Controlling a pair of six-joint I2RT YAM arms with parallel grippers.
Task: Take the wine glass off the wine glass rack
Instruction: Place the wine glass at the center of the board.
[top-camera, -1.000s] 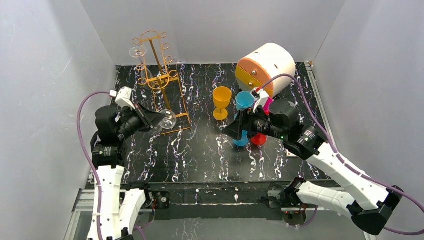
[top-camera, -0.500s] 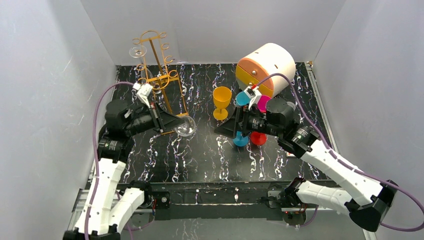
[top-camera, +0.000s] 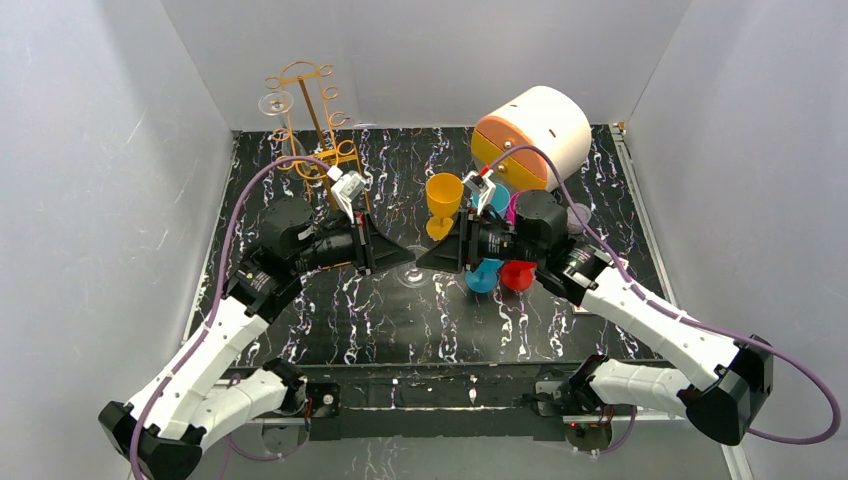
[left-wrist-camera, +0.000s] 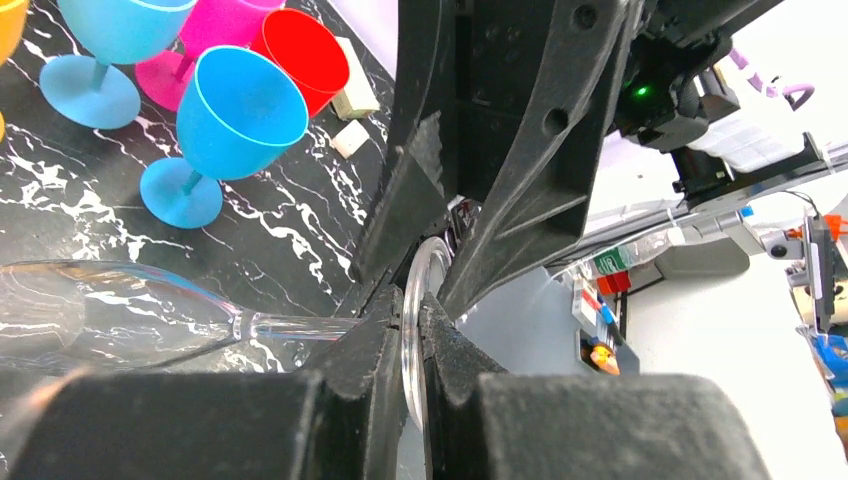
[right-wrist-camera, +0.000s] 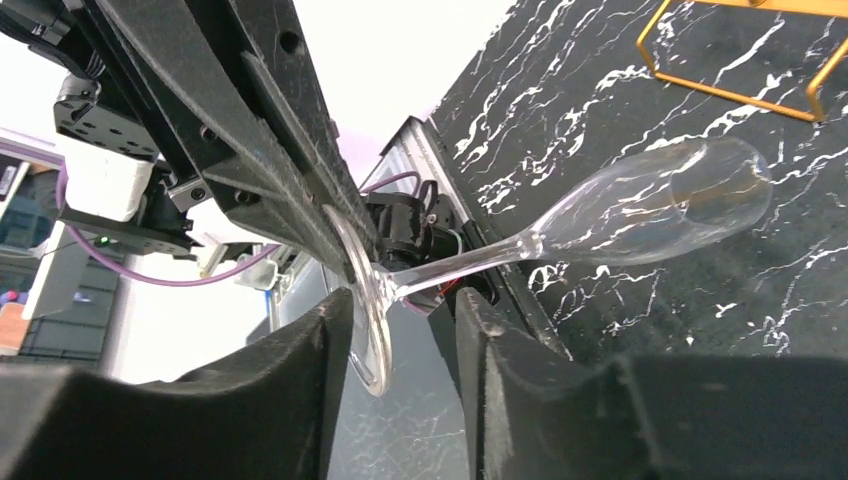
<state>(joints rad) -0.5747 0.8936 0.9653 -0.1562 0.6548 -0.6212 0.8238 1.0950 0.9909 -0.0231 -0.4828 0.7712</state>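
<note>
Midway over the black marbled desk (top-camera: 330, 320), two robot arms meet tip to tip around one clear wine glass (right-wrist-camera: 650, 200), which is off the wine glass rack (top-camera: 320, 155) and held upside down in the air.

From overhead the glass is little more than a faint glint between the left gripper (top-camera: 395, 258) and the right gripper (top-camera: 428, 258). The wrist cameras supply the detail. The left one shows the left jaws clenched on the rim of the glass's round foot, with the stem and bowl reaching down below it. The right one shows the right jaws standing apart on either side of that same foot, not clamped on it.

Only the overhead view takes in the whole gold wire rack, at the far left near the wall, with a second clear glass (top-camera: 275, 103) hanging from a top hook. The held glass is well apart from it.

To the right, space is tight. A yellow goblet (top-camera: 443, 195) stands just beyond the grippers. A blue goblet (left-wrist-camera: 240, 115), a red goblet (left-wrist-camera: 305, 60) and a pink goblet (left-wrist-camera: 215, 25) crowd beside the right arm, and a drum-shaped box (top-camera: 535, 130) sits behind them. Open desk surface runs from under the glass to the near edge.
</note>
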